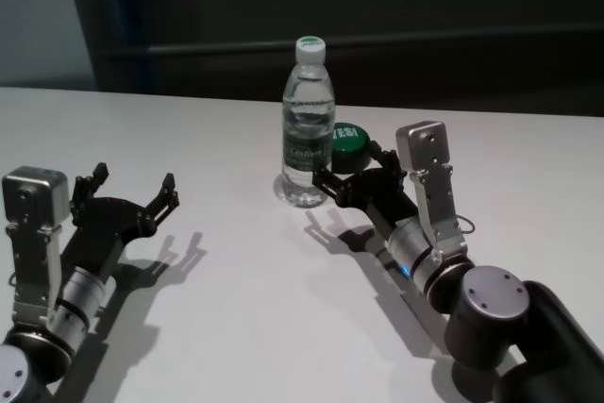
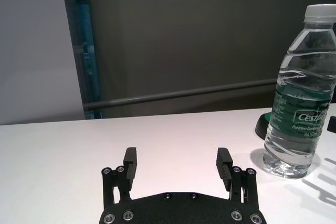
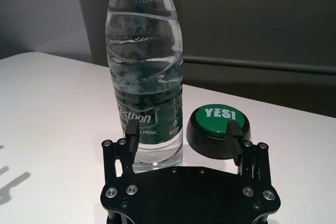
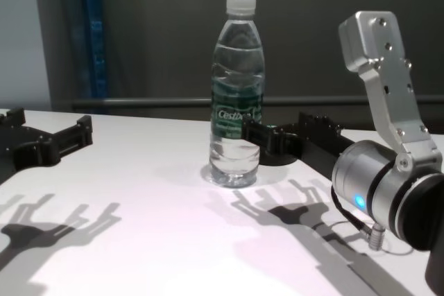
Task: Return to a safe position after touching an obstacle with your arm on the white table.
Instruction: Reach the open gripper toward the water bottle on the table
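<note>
On the white table [image 1: 236, 327], the bottle [image 1: 308, 125] stands upright, touching the right gripper [image 1: 357, 176] (jaws wide, empty); a sideways pull-back could topple it. Left gripper [image 1: 132, 188] idles open, well apart.

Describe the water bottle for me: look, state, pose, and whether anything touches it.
The water bottle is tall clear ribbed plastic with a white screw cap on, a dark green label band, and nearly full. It stands upright on the white table, just left of a black puck with a green top. The open right gripper is right beside its label; contact cannot be confirmed.
</note>
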